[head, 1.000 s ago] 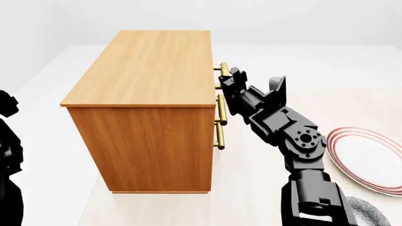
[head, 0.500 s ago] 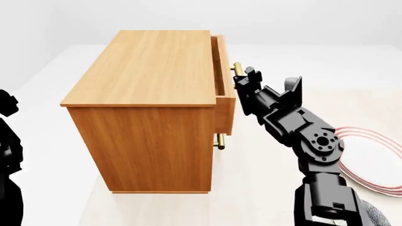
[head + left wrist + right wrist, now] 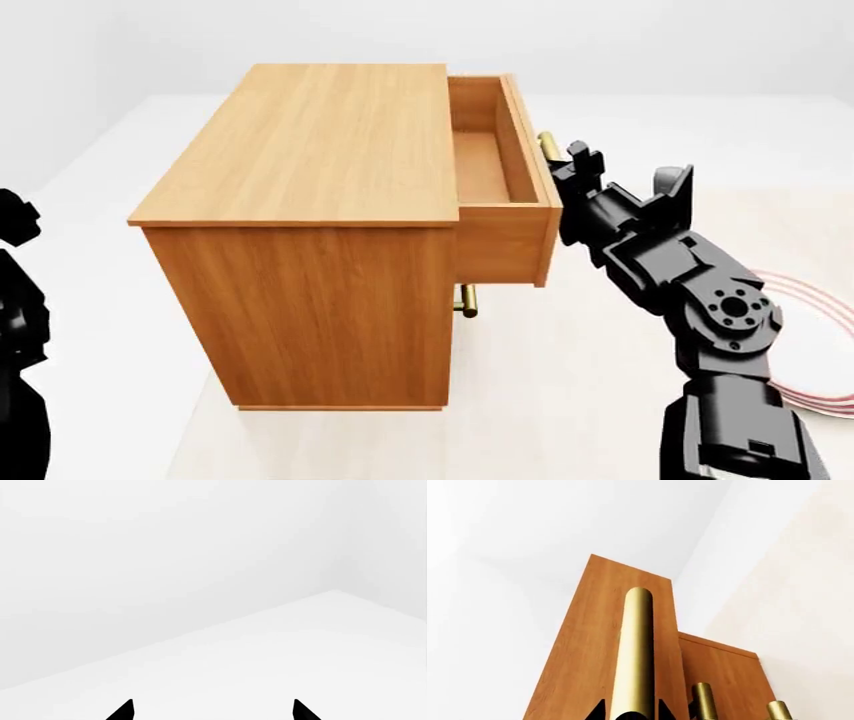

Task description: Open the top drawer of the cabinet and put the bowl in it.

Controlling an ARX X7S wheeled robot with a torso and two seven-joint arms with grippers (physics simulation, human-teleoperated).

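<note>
Head camera overlooks the cabinet [image 3: 320, 220]; right wrist camera closely shares its handles.

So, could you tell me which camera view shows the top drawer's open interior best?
The head view: the top drawer stands pulled out, its inside visible. The right wrist view shows only its front and brass handle; the left wrist view shows none of it.

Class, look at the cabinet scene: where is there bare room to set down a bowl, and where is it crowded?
Free: the cabinet top, and the open top drawer inside. Crowded: beside the drawer front, where the right gripper holds the brass handle, near the plate.
</note>
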